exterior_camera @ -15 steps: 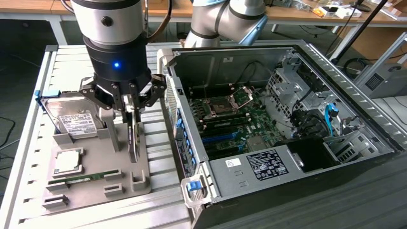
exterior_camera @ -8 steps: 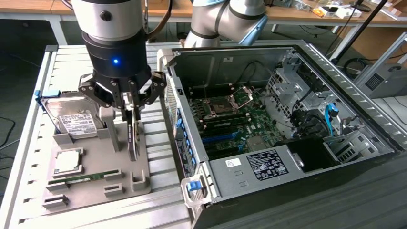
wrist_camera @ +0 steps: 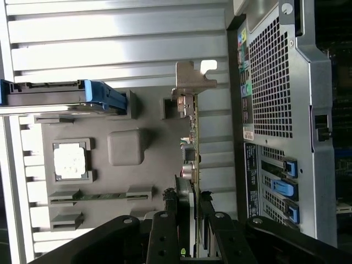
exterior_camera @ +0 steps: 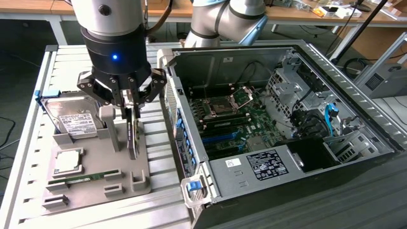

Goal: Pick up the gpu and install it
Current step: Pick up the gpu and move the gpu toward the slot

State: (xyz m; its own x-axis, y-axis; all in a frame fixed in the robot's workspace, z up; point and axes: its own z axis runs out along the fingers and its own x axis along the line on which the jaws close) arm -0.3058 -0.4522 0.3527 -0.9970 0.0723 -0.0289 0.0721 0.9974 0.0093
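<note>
The gpu (exterior_camera: 133, 139) is a thin dark card standing on edge at the near-case side of the grey parts holder (exterior_camera: 95, 188). My gripper (exterior_camera: 129, 106) hangs straight over it, its black fingers pressed against the card's two faces. In the wrist view the gpu (wrist_camera: 191, 140) runs away from my gripper (wrist_camera: 188, 223), and its silvery bracket (wrist_camera: 193, 81) is at the far end beside a small post of the holder (wrist_camera: 157, 159). The card's lower edge still looks close to the holder.
The open computer case (exterior_camera: 356, 119) lies at the exterior view's right, its motherboard (exterior_camera: 235, 119) exposed and blue slot clips (wrist_camera: 281, 187) along its rear wall. The holder also carries a hard drive (exterior_camera: 76, 121), a processor (exterior_camera: 68, 161) and a green memory stick (exterior_camera: 92, 176).
</note>
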